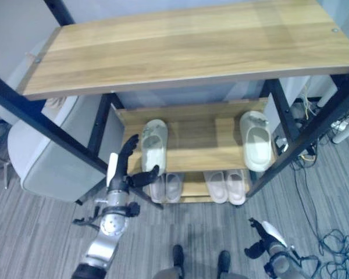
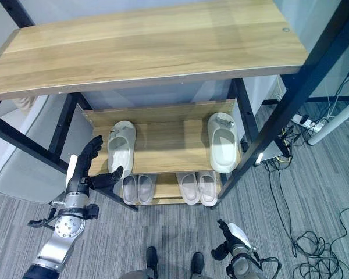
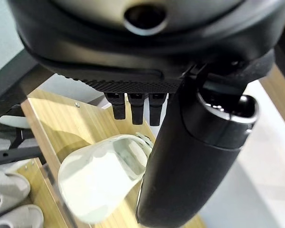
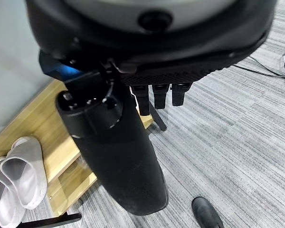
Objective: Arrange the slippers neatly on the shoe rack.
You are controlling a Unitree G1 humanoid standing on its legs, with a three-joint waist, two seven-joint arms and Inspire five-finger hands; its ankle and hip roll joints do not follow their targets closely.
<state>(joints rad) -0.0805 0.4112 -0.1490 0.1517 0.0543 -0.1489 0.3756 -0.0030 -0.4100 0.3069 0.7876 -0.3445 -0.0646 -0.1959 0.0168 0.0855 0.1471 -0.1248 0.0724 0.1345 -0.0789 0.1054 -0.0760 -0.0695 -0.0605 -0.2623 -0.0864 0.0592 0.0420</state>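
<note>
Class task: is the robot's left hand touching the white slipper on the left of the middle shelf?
Cannot tell. In the left eye view the left hand overlaps the slipper, without plain contact or gap.

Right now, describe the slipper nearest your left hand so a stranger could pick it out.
Start at the wooden shoe rack and drop to its middle shelf. Two pale slippers lie there far apart; take the left slipper, just beyond the open left hand. Unlike the grey pairs on the shelf below, it lies alone.

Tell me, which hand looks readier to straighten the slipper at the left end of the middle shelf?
Probably the left hand: it is raised, fingers open, right beside the left slipper. The right hand hangs low over the floor, far from the shelf.
</note>
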